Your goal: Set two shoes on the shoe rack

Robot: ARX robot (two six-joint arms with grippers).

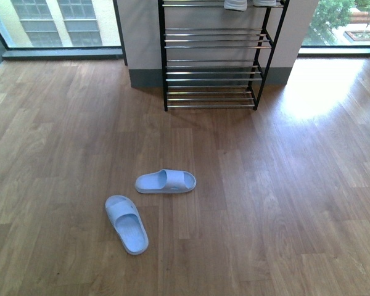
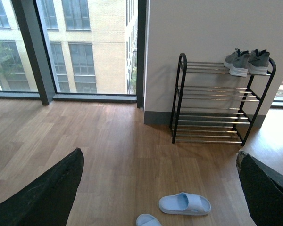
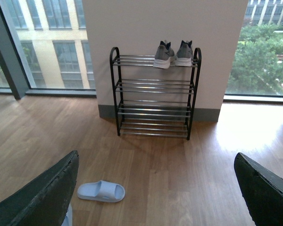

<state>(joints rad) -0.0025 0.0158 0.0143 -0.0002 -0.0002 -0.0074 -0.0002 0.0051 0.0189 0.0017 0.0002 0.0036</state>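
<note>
Two pale blue slides lie on the wooden floor: one sideways (image 1: 165, 181), the other nearer and to its left (image 1: 126, 223). The shoe rack (image 1: 213, 73) stands against the far wall pillar, well beyond them. A pair of grey sneakers (image 3: 173, 53) sits on the right end of its top tier. My left gripper (image 2: 159, 157) hangs open high above the floor, with the sideways slide (image 2: 185, 203) below it and the rack (image 2: 208, 116) ahead. My right gripper (image 3: 156, 157) is open too, empty, facing the rack (image 3: 153, 109); the slide (image 3: 101, 191) lies off to one side. Neither arm shows in the front view.
Floor-to-ceiling windows (image 1: 61, 21) flank the grey pillar (image 1: 142, 37) behind the rack. The rack's three lower tiers hold nothing. Bare wooden floor (image 1: 265, 197) stretches between the slides and the rack, with a bright sun patch (image 1: 314, 92) at the right.
</note>
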